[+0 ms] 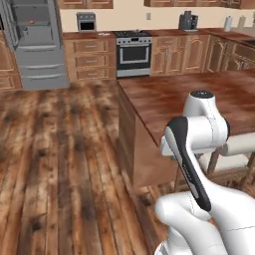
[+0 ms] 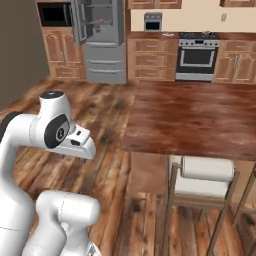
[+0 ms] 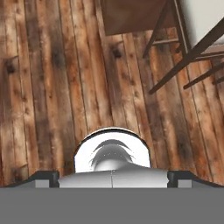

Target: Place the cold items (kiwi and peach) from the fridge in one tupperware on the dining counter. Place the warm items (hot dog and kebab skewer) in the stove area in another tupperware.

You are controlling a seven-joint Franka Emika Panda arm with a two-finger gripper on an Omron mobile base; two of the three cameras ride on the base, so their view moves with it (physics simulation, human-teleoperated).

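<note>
Above the plank floor [image 3: 65, 87] beside the dining counter [image 1: 169, 94], the jaws stand wide apart, holding nothing.

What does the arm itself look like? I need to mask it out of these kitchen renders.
The arm is glossy white, built of rounded, tube-like links. A long black strip runs down one link in the left base view, and dark round caps mark its joints. The hand's two small dark fingertips flank a pale grey body. No cables are visible.

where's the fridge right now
The fridge stands against the far wall, upper left in the left base view, door open, left of the wooden drawers and stove.
</note>
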